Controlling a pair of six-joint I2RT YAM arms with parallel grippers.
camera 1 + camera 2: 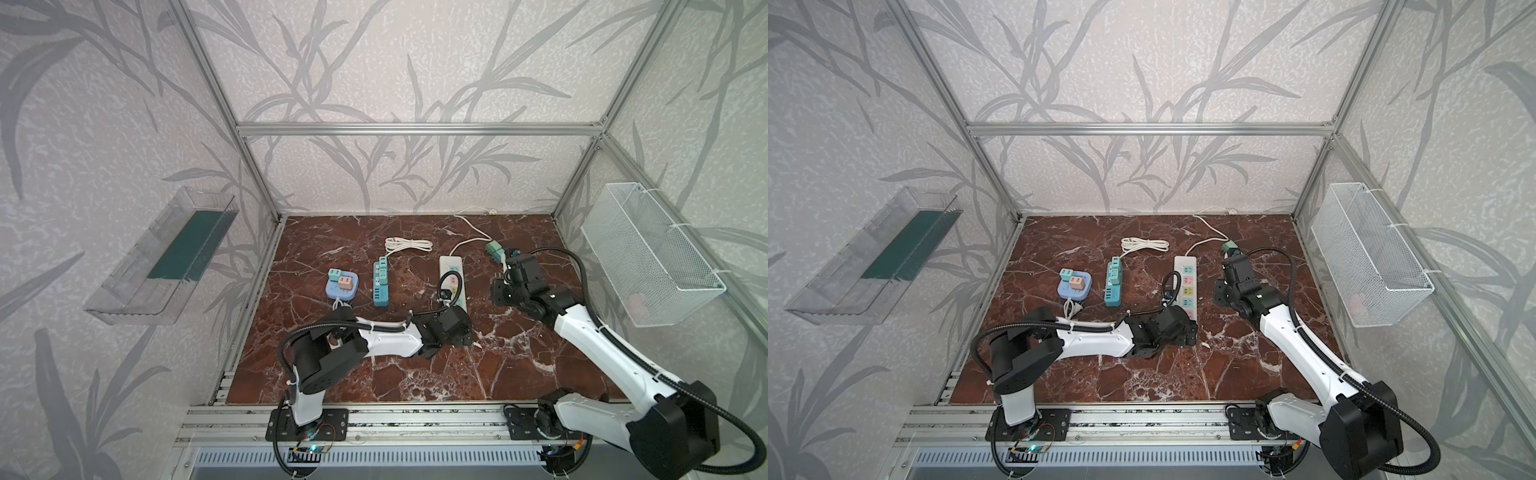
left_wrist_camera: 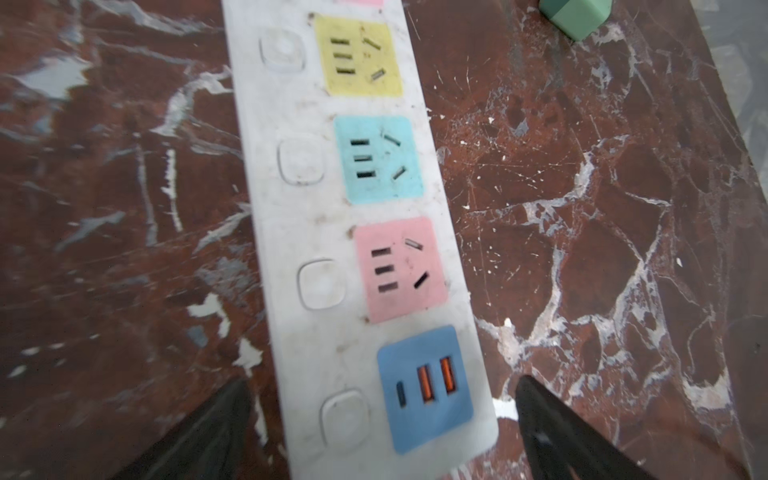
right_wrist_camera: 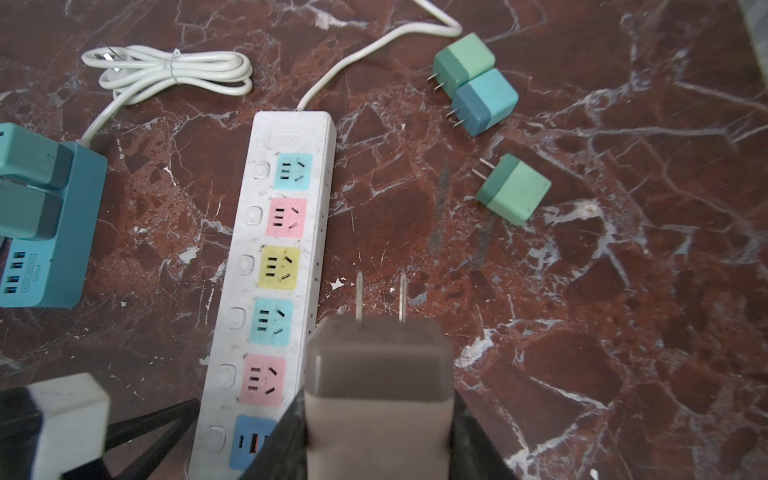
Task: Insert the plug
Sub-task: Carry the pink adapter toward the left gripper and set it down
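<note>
The right gripper [image 3: 379, 419] has its jaws closed on the plug [image 3: 376, 361], a small brownish cube pinched across two opposite flat sides. Its two thin metal prongs [image 3: 359, 297] stick straight out beyond the jaw tips. It looks like a light, hard plastic block, stiff enough for a firm squeeze. Its sides are smooth, though, so it could twist or slide back between the jaws when the prongs meet resistance. The hold is on the rear of the body, which seems the right place, as it leaves the prong face free. The prongs look thin and would probably bend if pushed in crooked. The power strip [image 2: 316, 232] lies flat on the table [image 2: 582, 208]; the prongs point at bare table just beside it, not at a socket. The left gripper [image 2: 384, 384] is wide open, one jaw on each side of the strip's end by the blue panel [image 2: 424, 415], neither visibly touching. The strip looks light too and might skid unless steadied.
</note>
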